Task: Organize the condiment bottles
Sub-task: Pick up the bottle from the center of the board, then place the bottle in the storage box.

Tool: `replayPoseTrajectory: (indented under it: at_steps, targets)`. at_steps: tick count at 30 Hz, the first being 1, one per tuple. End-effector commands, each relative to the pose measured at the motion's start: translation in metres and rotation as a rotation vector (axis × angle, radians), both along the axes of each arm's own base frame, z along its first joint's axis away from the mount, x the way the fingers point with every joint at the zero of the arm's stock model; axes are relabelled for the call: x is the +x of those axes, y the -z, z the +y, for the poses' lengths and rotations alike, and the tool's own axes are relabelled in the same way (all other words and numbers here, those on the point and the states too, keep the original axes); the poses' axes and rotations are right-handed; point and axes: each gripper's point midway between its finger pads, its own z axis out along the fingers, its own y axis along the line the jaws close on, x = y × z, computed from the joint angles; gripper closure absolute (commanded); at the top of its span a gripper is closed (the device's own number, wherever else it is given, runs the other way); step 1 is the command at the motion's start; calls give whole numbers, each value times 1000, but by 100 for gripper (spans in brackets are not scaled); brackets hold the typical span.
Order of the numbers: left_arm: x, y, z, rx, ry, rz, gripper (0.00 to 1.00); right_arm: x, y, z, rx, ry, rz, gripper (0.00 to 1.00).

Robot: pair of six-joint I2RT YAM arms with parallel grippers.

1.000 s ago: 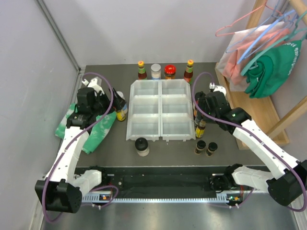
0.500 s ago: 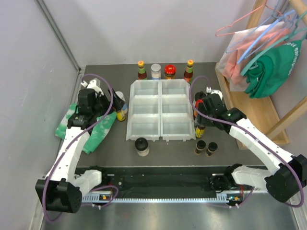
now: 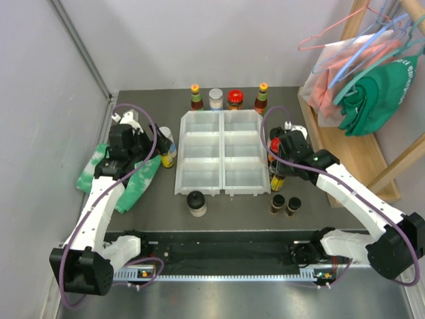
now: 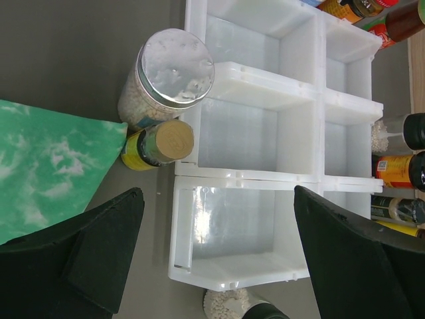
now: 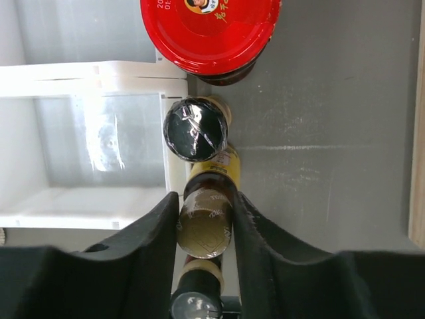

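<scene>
Condiment bottles sit packed along the right wall of the white compartmented plastic tray. Our right gripper pinches the tan-capped dark glass bottle. The black-capped bottle crowds it at 12 o'clock, so we reckon a crooked lift tips that. Bare dark grey table at 3 o'clock. Left gripper hangs wide, empty.

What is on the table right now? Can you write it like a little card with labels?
Tray: white plastic tray with six compartments, no bottles inside
Left hand: open, holding nothing, left of the tray
Right hand: closed around a small golden-capped bottle, right of the tray
Behind tray: row of four, including a red-lidded glass jar
Far left: green-and-white cloth
</scene>
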Motion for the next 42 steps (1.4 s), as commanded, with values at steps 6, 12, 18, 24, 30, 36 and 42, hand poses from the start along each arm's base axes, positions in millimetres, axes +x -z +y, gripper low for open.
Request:
replayPoseTrajectory:
  at_steps: [6, 12, 18, 24, 30, 36, 42]
  targets:
    - [4, -9, 3, 6, -17, -61, 1, -6, -14, -6, -59, 2, 7, 100]
    - [4, -9, 5, 12, -29, -64, 1, -7, -50, -13, -67, 12, -57, 100]
    - [2, -9, 7, 22, -36, -71, 1, -10, -101, -12, -29, -36, -132, 100]
    - [3, -5, 10, 30, -49, -70, 1, -20, -153, 9, 91, -173, -210, 100]
    - [4, -3, 9, 31, -45, -64, 1, -13, -164, 47, 131, -264, -231, 100]
    - [4, -3, 13, 42, -64, -60, 1, 0, -156, 102, 60, -351, -242, 100]
    - [3, -4, 18, 58, -85, -64, 1, 11, -140, 142, 35, -404, -241, 100]
